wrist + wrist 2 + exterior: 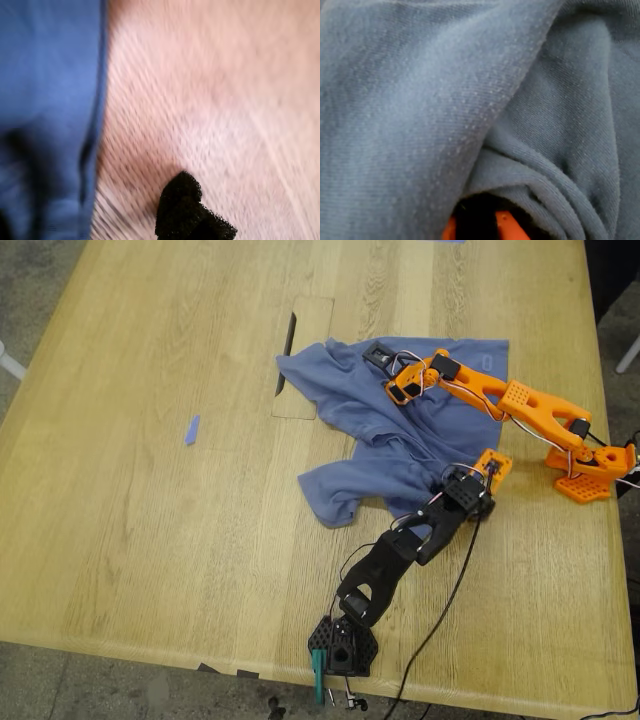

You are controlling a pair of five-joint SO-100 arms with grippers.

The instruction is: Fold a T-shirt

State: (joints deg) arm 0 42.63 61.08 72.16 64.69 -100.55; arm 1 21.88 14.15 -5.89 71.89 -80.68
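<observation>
My second gripper (380, 352) sits on the crumpled slate-blue cotton T-shirt (400, 435); its jaw state isn't visible. My first gripper (490, 468) is beside the hem, can't tell either. I'd pinch one layer only, then spread it flat.

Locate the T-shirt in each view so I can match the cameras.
Exterior view: the T-shirt lies crumpled right of centre on the table, between the two arms.
First wrist view: blurred, its blue edge sits beside bare wood.
Second wrist view: its folds fill the picture.
Shared landmark: the shirt's edge against the wood, in the exterior and first wrist views.
</observation>
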